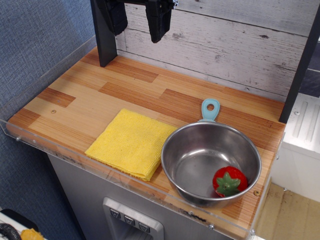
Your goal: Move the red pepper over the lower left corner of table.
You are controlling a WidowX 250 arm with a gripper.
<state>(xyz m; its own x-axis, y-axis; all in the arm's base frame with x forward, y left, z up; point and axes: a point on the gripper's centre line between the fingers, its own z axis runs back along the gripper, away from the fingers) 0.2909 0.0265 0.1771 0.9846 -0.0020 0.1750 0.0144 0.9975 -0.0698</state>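
Note:
The red pepper [229, 181], small, glossy and red with a green star-shaped cap, lies inside the steel bowl [200, 145] at the bowl's front right. The bowl has a light blue handle [209, 109] and stands at the front right of the wood-plank table [85, 95]. My gripper [137, 17] hangs high at the top of the view, over the table's back edge and far from the pepper. Its two black fingers are apart with nothing between them.
A yellow cloth [131, 142] lies flat on the table left of the bowl. A clear acrylic rim [100, 172] runs along the table's front edge. A black post [104, 35] stands at the back left, and a whitewashed plank wall [225, 45] is behind.

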